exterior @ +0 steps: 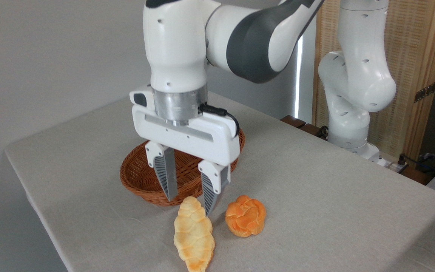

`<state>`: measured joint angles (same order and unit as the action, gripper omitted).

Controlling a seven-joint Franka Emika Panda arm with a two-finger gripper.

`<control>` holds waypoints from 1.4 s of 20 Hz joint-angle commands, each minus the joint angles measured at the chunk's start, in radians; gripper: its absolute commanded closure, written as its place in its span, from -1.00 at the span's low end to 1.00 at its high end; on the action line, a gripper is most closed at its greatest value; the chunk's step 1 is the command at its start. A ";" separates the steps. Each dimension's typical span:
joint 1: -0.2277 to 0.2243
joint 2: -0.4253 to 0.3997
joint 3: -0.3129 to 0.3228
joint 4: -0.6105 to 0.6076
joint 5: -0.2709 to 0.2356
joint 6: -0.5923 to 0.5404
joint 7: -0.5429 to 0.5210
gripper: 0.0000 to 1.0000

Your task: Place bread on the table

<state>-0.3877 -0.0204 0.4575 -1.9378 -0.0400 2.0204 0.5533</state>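
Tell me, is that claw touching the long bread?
Cannot tell. In the camera view the open claw straddles the bread's far tip; one finger overlaps its edge, with no gap or contact plainly shown.

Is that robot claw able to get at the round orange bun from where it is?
Probably yes. The gripper is open right at the long bread, and the bun lies right beside it on the bare table, uncovered. The basket stands behind, out of the way.
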 commanded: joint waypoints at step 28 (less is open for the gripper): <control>-0.014 -0.058 -0.112 0.008 -0.008 -0.006 0.142 -1.00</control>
<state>-0.4081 -0.0700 0.3493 -1.9312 -0.0403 2.0202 0.6818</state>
